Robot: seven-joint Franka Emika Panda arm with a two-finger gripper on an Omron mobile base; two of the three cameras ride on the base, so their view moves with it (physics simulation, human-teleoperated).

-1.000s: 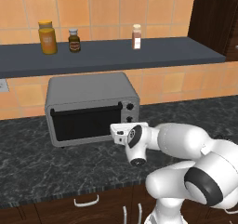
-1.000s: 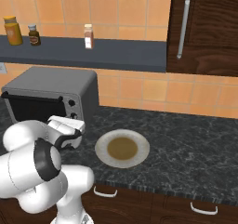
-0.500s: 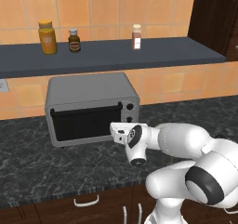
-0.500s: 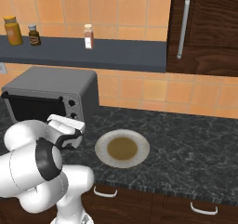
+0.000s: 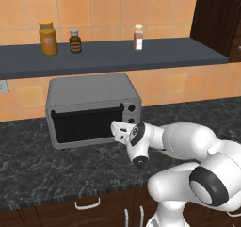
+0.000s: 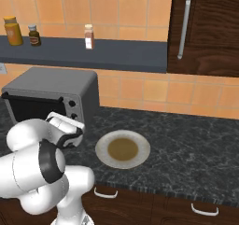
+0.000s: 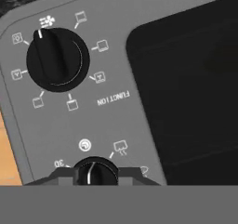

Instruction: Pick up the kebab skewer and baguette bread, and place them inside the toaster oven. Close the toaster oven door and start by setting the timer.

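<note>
Evidently I am on the last step: the toaster oven (image 5: 92, 109) sits on the dark stone counter (image 6: 196, 140) with the toaster oven door (image 5: 87, 124) shut, its bar handle up along the top edge, and the plate (image 6: 123, 149) just beside it is bare. I judge that the kebab skewer and the baguette bread are inside, though the dark glass hides the rack, so I cannot confirm it. My gripper (image 7: 96, 172) is up against the knob column on the oven's right side, its jaws pressed nearly together around the middle knob (image 7: 96, 170), pinching it; the hand view is rolled upside down relative to the oven. What remains, as I read it, is turning this knob to set the timer. The writing I can make out is scant: the word "FUNCTION" (image 7: 113, 97) is printed by the larger knob (image 7: 57, 59), appearing inverted, with small mode icons ringed around that dial, and a "30" (image 7: 59, 163) sits beside the knob I hold, which suggests it is the timer. The three bottles on the shelf (image 5: 117, 54) above carry labels too small to read.
</note>
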